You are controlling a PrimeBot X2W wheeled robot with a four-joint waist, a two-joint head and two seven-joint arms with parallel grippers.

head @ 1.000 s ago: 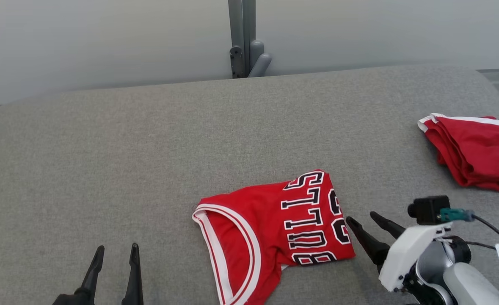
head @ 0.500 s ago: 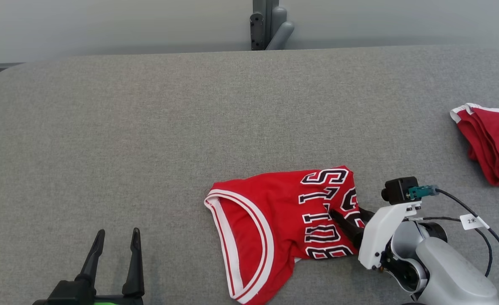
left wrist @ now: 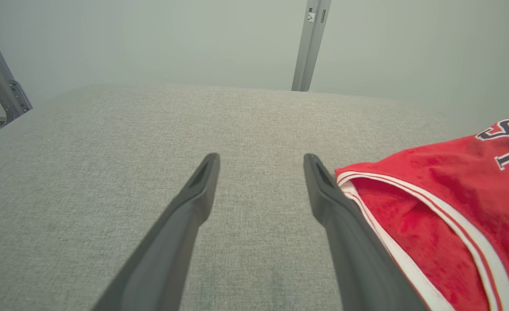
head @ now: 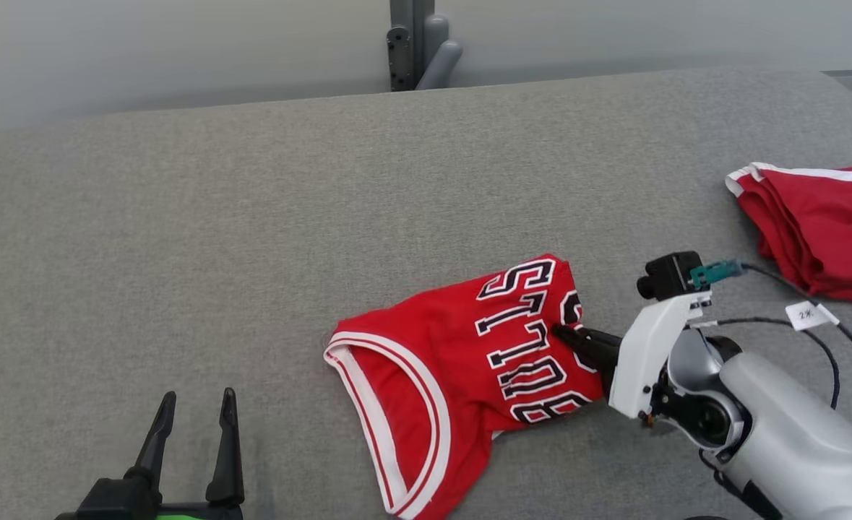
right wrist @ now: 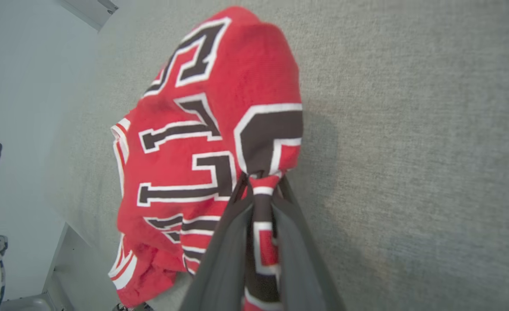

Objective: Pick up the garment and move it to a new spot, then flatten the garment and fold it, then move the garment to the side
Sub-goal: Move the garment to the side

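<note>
On the worktop (head: pixel 180 217), the right hand (head: pixel 561 333), open a second ago, now pinches the red jersey (head: pixel 433 354) at its numbered edge; the left hand (head: pixel 199 394) waits open; lifting can begin.

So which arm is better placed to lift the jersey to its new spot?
Right. The right gripper is shut on the jersey, pinching its lettered edge. The left gripper hangs open over the grey surface, apart from the jersey.
</note>
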